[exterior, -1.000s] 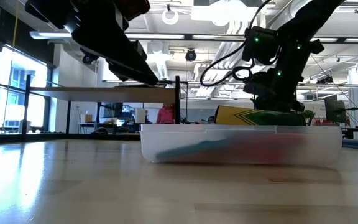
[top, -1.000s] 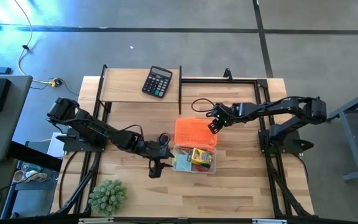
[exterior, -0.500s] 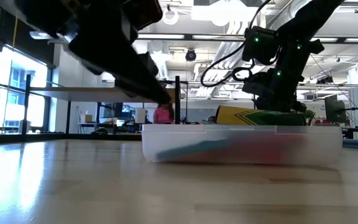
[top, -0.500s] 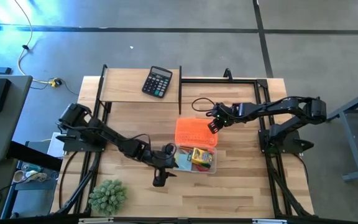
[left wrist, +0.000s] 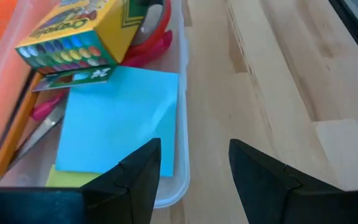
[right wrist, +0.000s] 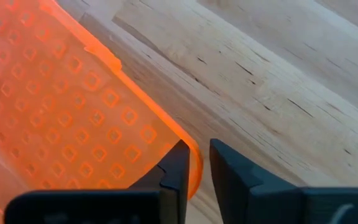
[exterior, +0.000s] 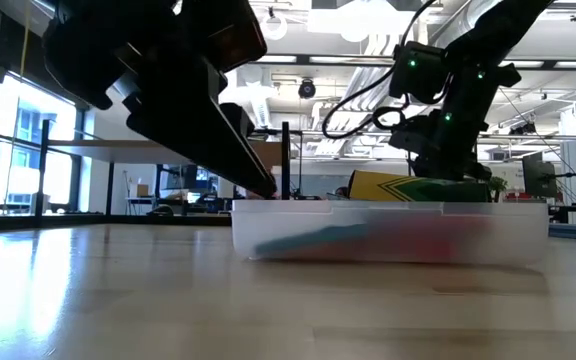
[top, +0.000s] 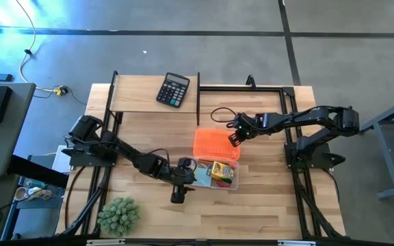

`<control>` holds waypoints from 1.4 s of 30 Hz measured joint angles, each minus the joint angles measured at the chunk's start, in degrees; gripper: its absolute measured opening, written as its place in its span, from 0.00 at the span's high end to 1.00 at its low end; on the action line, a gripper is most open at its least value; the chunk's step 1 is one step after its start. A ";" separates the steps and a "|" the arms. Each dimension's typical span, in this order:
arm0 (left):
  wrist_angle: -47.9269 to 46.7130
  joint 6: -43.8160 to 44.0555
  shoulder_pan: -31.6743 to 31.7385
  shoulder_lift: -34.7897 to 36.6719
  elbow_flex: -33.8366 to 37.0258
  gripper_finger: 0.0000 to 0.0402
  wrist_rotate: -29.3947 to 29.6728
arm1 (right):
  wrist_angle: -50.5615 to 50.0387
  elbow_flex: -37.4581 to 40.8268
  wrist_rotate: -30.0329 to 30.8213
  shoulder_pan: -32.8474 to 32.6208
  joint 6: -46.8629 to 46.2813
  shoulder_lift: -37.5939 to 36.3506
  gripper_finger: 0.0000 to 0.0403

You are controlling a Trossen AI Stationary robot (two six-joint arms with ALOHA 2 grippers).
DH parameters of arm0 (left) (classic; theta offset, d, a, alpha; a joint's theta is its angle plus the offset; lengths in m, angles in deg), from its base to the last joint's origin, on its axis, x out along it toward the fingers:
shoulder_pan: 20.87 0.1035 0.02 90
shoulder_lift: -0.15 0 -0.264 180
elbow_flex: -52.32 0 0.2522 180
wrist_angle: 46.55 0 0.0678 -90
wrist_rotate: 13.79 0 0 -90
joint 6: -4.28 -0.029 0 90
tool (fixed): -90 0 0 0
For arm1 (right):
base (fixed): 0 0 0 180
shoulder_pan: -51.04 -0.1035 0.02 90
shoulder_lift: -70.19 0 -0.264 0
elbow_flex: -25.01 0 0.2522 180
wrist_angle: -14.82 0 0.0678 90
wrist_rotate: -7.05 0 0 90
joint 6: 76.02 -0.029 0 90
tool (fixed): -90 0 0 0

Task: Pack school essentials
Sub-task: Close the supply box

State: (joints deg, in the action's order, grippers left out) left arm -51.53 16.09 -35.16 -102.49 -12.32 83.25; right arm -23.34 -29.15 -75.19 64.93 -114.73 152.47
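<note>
Clear plastic case (top: 216,183) sits mid-table, its orange lid (top: 215,145) hinged open on the far side. Inside, seen from the left wrist: light-blue square notepad (left wrist: 120,118) lying flat at the near end of the case, yellow-green crayon box (left wrist: 81,38) beside it, red-handled scissors (left wrist: 156,28) tucked behind the box, a pink pen (left wrist: 50,104) and a thin wooden pencil (left wrist: 16,127) along the orange-lid side.

Left gripper (left wrist: 193,163) hangs at the case's left end, fingers spread with nothing between them; one finger is over the case's rounded corner, the other over bare table (left wrist: 272,81) just outside the wall. In the low view it shows as a dark mass angled down to the case's edge.

Right gripper (right wrist: 195,163) is at the lid's far right corner, fingers nearly together, pinching the rim of the orange lid.

Black calculator (top: 173,89) rests on the raised shelf at the back. Spiky green plant (top: 119,215) stands at the front left corner, well apart from the case.
</note>
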 joint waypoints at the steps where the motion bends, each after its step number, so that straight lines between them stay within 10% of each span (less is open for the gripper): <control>1: -0.10 -0.01 0.06 0.00 0.00 0.56 -0.43 | 0.09 0.00 -0.24 0.00 0.03 0.00 0.87; 42: -3.02 0.05 0.90 0.08 0.00 0.99 1.47 | -9.92 -10.96 2.35 -4.18 0.23 0.02 0.99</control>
State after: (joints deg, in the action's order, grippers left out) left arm -54.55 16.13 -34.25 -102.41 -12.32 84.72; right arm -33.26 -40.11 -72.83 60.75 -114.50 152.49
